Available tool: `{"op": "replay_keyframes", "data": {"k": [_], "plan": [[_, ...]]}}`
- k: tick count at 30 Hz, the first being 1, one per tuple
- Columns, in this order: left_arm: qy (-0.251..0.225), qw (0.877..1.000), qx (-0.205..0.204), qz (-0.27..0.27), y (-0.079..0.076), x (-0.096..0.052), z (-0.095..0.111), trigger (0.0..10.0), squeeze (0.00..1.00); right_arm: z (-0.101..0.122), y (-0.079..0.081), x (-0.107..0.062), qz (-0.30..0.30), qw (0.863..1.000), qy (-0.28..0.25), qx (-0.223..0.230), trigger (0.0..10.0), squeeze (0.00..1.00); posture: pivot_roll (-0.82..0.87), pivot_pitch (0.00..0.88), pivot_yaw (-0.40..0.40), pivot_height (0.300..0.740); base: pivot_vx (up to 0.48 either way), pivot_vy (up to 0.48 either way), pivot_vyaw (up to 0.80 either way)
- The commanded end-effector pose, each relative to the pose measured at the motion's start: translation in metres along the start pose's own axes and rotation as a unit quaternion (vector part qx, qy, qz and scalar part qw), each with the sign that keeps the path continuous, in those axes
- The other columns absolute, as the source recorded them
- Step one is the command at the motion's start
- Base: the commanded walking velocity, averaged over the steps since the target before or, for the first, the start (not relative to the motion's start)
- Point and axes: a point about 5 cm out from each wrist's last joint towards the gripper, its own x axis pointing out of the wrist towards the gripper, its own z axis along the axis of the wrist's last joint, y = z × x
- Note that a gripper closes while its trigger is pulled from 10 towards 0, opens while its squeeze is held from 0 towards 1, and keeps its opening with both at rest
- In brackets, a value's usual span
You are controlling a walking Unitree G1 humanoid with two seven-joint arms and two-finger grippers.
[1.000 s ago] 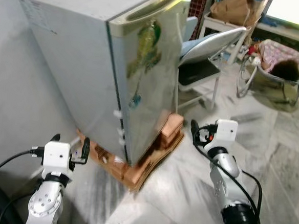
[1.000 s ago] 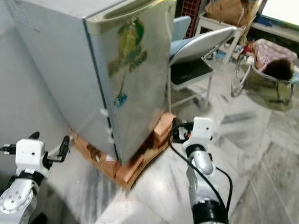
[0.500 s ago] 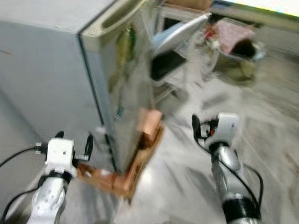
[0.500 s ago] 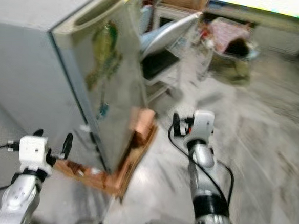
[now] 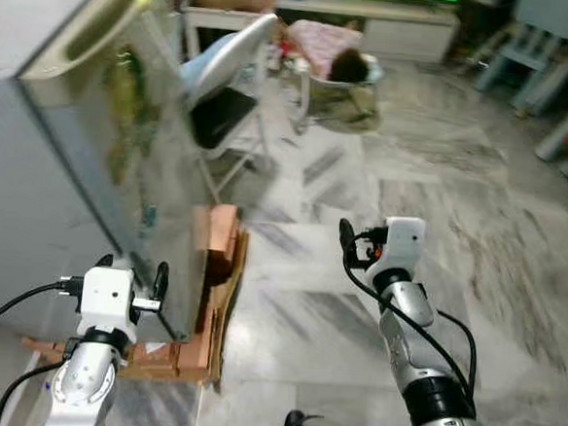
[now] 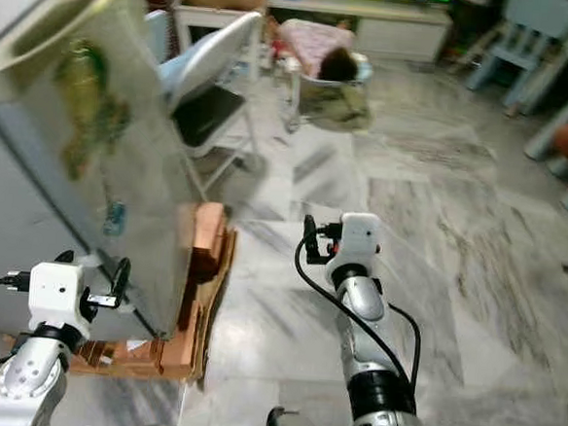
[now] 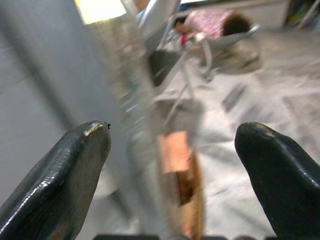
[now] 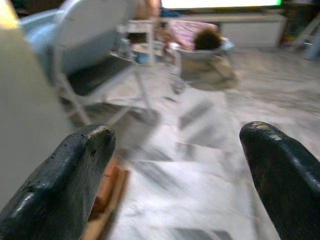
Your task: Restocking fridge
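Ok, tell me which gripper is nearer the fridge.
Left. The left gripper is right beside the fridge, at its lower front corner; the right gripper hangs over open floor, well off to its right.

I see both my silver arms reaching forward with forearms roughly level. My left tool [image 5: 130, 266] sits low on my left, its two black fingers spread apart and holding nothing. My right tool [image 7: 172, 165] is likewise held low, fingers [image 8: 280, 175] parted and unloaded.
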Motion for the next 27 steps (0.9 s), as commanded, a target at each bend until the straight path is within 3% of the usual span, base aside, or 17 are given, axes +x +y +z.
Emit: {"op": "replay_keyframes", "data": {"k": [1, 14, 27], "plan": [[0.012, 1.000, 0.006, 0.004, 0.005, -0.001, -0.006, 10.0, 0.00, 0.002, 0.005, 0.002, 0.011, 1.000, 0.000, -0.005, 10.0, 0.00, 0.02, 0.038, 0.007, 0.735, 0.000, 0.000, 0.00], [0.037, 0.998, -0.014, 0.042, 0.025, 0.028, -0.012, 10.0, 0.00, 0.000, 0.004, 0.000, 0.016, 1.000, 0.005, -0.012, 10.0, 0.00, 0.00, 0.031, 0.002, 0.735, 0.000, 0.000, 0.00], [0.028, 0.999, -0.026, 0.018, 0.006, 0.060, -0.003, 10.0, 0.00, -0.002, 0.005, -0.003, 0.013, 1.000, 0.011, -0.015, 10.0, 0.00, -0.02, 0.045, 0.016, 0.735, 0.000, 0.000, 0.00]]}}
